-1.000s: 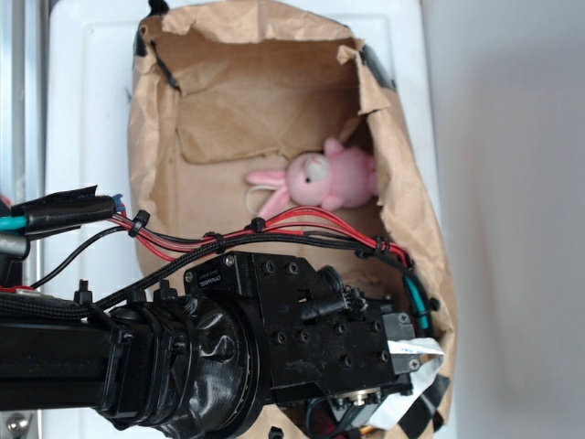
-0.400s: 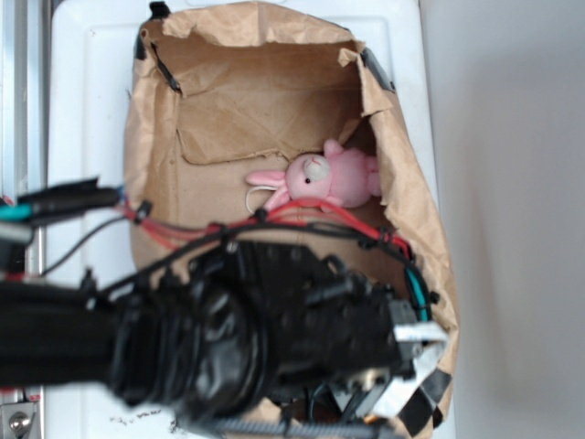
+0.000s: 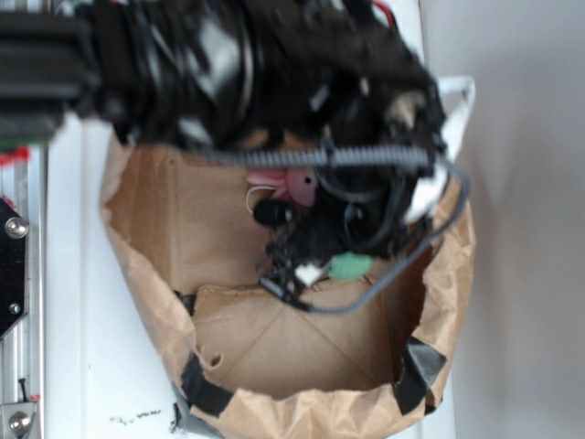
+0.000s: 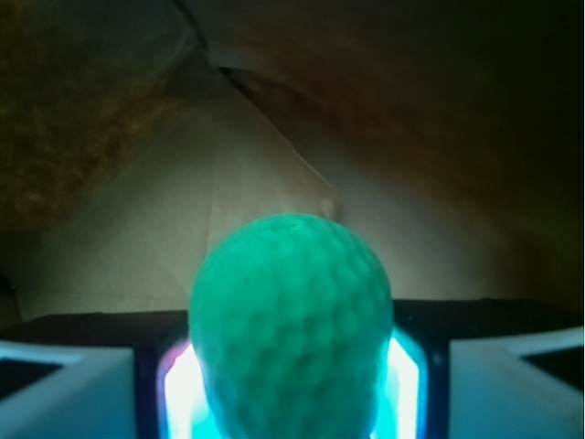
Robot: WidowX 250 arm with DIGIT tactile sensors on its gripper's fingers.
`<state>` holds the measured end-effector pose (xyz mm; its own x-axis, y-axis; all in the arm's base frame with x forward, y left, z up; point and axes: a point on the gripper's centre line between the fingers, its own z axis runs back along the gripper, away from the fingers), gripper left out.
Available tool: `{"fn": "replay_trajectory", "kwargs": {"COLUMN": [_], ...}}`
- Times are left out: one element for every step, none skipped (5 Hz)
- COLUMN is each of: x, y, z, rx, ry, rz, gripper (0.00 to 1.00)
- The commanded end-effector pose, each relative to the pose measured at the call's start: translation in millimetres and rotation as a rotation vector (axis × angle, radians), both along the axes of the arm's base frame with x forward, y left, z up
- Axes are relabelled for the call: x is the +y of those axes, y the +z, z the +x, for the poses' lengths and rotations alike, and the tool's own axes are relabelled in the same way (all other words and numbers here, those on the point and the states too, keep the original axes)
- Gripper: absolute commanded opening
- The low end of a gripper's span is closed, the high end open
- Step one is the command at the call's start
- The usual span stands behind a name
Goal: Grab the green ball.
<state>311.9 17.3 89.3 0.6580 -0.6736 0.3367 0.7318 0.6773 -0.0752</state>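
Observation:
The green ball fills the lower middle of the wrist view, dimpled and pressed between my two lit fingers. My gripper is shut on it, above the brown paper floor of the bag. In the exterior view the black arm crosses the top and the gripper points down inside the bag, with the green ball showing at its tip. The picture is blurred by motion.
The brown paper bag stands open on a white surface, with black tape at its near corners. The pink plush bunny lies inside it, mostly hidden behind the arm and cables. A metal rail runs along the left.
The arm has swung from the bottom of the exterior view to the top. The gripper now hangs inside the bag with the green ball at its tip. The bunny is now mostly covered.

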Motion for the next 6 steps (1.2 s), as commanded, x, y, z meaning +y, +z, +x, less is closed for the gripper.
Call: {"fn": "replay_trajectory", "kwargs": {"x": [7.2,-6.1,-11.9,-10.8,-7.5,0.0], "y": [73.1,80.5,89.1,102.1,113.5,120.6], "z": [-10.7,-14.7,-16.6,-21.6,-27.6,-29.9], "rx": [-0.141,-0.135,-0.092,0.010,0.096,0.125], "ry": [0.370,0.472,0.477,0.556,0.569,0.633], "rz": [0.156,0.221,0.278,0.258,0.248,0.209], "gripper": [0.00,0.00,0.00,0.00,0.00,0.00]}}
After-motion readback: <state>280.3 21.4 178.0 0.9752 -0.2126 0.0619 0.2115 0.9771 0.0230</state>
